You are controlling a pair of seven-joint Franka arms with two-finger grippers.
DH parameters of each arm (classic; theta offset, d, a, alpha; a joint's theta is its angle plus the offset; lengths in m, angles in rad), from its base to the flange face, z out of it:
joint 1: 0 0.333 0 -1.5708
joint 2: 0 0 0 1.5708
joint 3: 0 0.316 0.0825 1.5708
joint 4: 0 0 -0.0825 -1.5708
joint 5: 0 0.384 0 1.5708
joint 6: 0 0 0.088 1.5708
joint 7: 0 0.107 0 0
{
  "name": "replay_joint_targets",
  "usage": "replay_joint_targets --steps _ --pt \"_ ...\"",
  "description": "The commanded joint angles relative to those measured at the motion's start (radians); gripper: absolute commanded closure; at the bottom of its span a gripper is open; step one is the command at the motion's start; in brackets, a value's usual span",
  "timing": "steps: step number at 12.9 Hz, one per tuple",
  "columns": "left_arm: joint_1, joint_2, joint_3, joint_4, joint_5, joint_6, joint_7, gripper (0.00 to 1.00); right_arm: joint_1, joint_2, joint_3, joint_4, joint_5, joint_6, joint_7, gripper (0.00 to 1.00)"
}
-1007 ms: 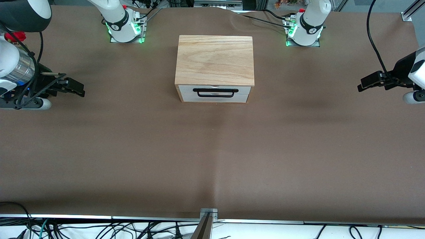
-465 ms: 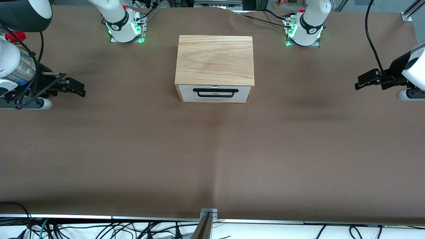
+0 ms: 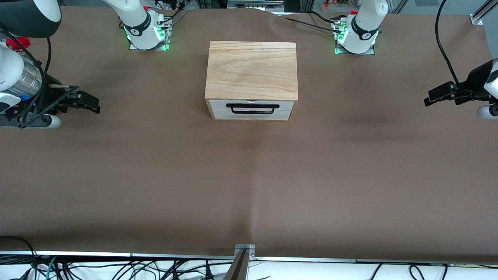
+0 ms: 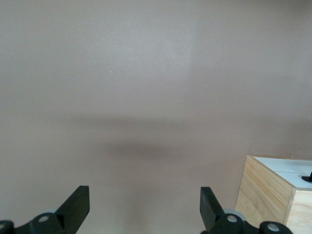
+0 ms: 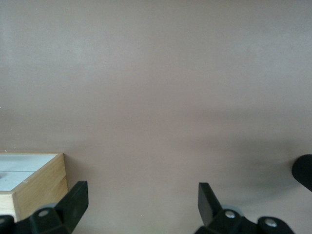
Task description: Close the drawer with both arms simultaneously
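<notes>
drawer (image 3: 250, 109) flush in oak box (image 3: 252, 70), left gripper (image 3: 430, 98) and right gripper (image 3: 92, 105) both released, over bare table (image 3: 249, 175) ends

No readable text, labels, brand names, numbers or signs appear in any view. Small dark marks sit on the black bands of the two arm bases along the table's top edge, but they cannot be read.
</notes>
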Motion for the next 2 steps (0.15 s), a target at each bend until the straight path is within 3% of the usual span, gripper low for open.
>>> replay_joint_targets --steps 1,2 --pt "0.006 0.003 -0.010 0.014 0.012 0.010 0.021 0.00 -0.011 -0.010 0.013 -0.011 -0.015 0.007 -0.008 0.00" --pt "0.006 0.003 -0.010 0.014 0.012 0.009 0.021 0.00 -0.009 -0.010 0.013 -0.011 -0.015 0.007 -0.008 0.00"
